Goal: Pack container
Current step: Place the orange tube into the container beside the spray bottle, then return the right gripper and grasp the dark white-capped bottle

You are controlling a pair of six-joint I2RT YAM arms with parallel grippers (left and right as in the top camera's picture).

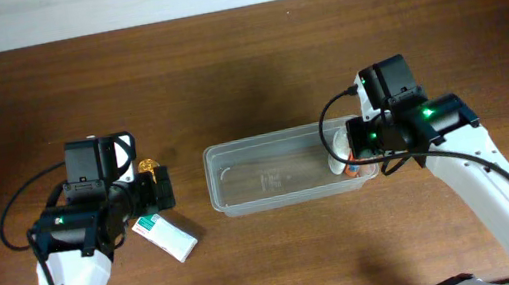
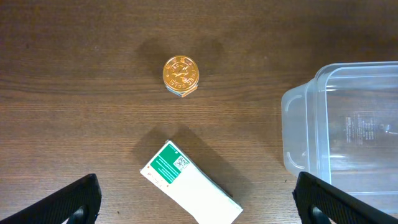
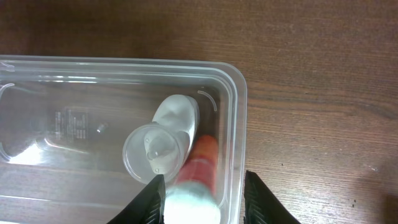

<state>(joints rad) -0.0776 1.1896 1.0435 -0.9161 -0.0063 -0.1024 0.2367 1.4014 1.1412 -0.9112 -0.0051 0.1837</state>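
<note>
Container (image 1: 270,176) is sitting central on the worktop (image 1: 223,66), seen overhead. Left wrist: left fingers (image 2: 68,202) are hanging wide above the white box (image 2: 189,186), probably readying a pick. Right wrist: right fingers (image 3: 149,199) are straddling a tube (image 3: 202,158) inside the container; whether they are gripping it, I cannot tell.

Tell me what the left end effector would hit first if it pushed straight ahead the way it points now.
Likely the white green-labelled box, lying between the open fingers of the left end effector; the gold-capped bottle stands farther on. Depth is uncertain.
</note>
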